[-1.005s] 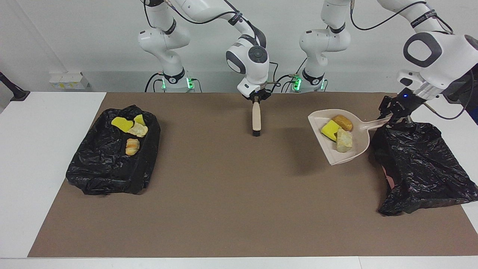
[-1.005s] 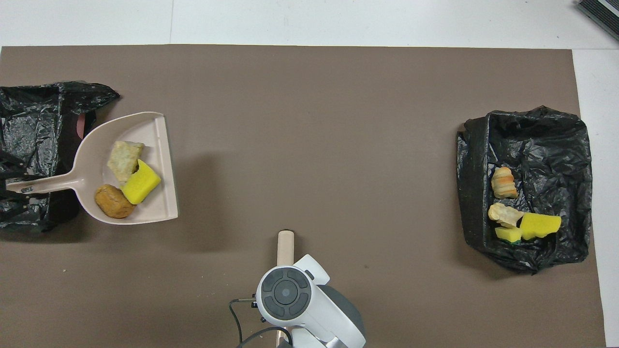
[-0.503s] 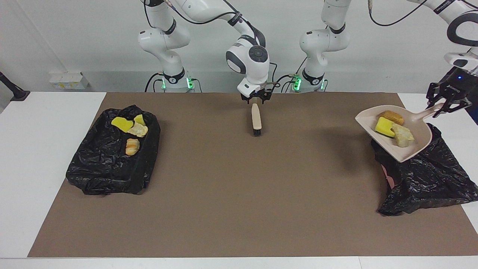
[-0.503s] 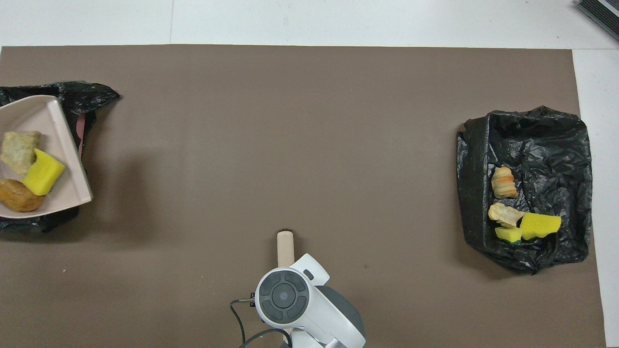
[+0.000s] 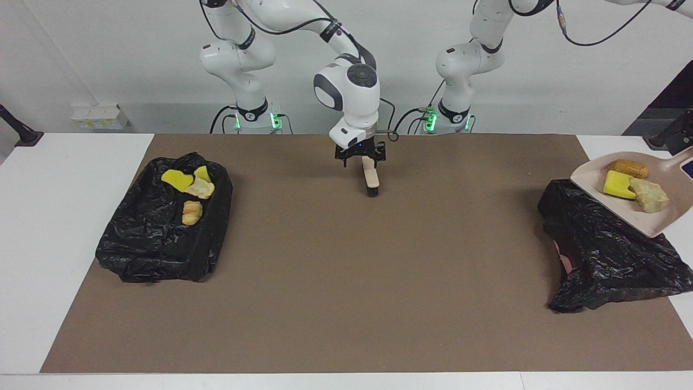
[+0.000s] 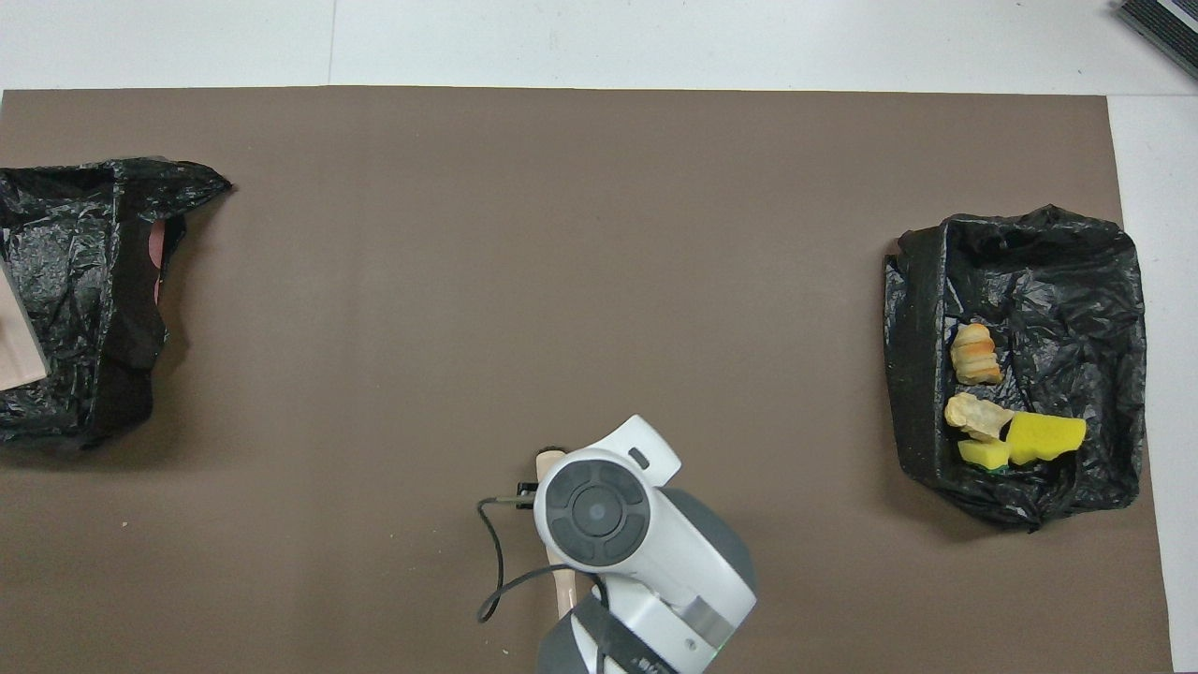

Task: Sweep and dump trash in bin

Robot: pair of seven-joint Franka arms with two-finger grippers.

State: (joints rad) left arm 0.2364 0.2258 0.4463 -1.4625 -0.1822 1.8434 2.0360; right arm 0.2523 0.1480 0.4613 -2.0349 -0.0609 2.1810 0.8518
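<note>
trash (image 5: pixel 617 185), three lumps of it, is now held high in the dustpan (image 5: pixel 593 181) over the black bin (image 5: pixel 606 254) at the left arm's end of the table. a second ago the dustpan was already well up, beside that bin. the left gripper is out of view but is judged to be pinching the dustpan's handle. four more lumps (image 5: pixel 190 196) are already in the other bin (image 5: pixel 157 254) at the right arm's end. the brush (image 5: pixel 371 176) has been let go and lies on the mat near the robots; the right gripper (image 5: pixel 361 158) is spread just above it. tipping is judged to be next.
</note>
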